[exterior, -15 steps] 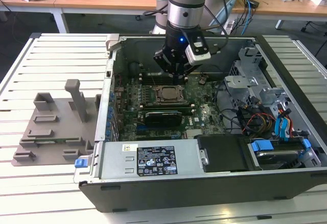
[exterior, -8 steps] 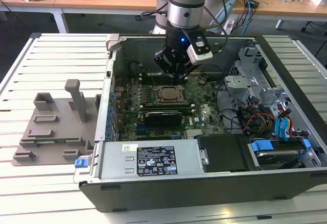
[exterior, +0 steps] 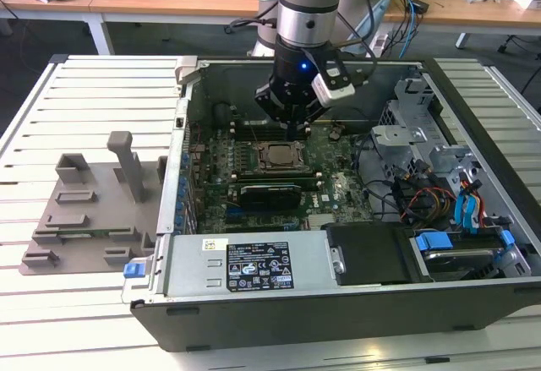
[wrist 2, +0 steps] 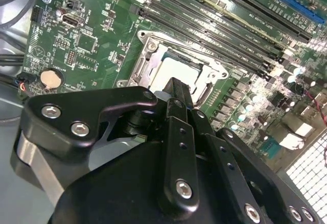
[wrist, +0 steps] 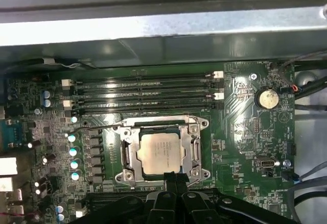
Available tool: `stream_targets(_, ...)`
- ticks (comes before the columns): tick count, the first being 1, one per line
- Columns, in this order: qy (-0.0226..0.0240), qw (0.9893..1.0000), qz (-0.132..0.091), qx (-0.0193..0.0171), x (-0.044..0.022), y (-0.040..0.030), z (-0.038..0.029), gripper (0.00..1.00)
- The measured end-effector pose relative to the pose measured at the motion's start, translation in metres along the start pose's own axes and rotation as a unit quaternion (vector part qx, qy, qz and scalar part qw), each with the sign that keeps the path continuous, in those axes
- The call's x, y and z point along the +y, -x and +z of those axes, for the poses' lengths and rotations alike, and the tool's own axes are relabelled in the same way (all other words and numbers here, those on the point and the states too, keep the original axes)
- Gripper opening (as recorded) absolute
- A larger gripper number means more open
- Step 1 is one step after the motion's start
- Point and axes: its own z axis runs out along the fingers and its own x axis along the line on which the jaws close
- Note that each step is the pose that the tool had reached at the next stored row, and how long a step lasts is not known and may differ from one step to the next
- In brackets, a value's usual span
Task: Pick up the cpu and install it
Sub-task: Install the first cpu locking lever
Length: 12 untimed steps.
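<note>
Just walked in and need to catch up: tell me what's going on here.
A robot arm is working inside an open computer case. Its hand hangs above the motherboard, close over the socket. The cpu lies in the socket, apart from the hand. In both wrist views the hand sits beside the socket's edge. The grey tray lies outside the case, on the exterior view's left.
</note>
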Motion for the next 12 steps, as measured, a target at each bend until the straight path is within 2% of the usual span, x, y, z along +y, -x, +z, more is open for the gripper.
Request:
stream_targets(9, 0.0006, 0.9990, -0.045, -0.0031, -0.0001, 0.0000, -0.0001, 0.11)
stream_targets(10, 0.0061, 0.9989, -0.047, -0.0033, 0.0000, 0.0000, -0.0001, 0.11)
stream_targets(12, 0.0111, 0.9984, -0.055, -0.0037, 0.0001, 0.0000, 0.0000, 0.11)
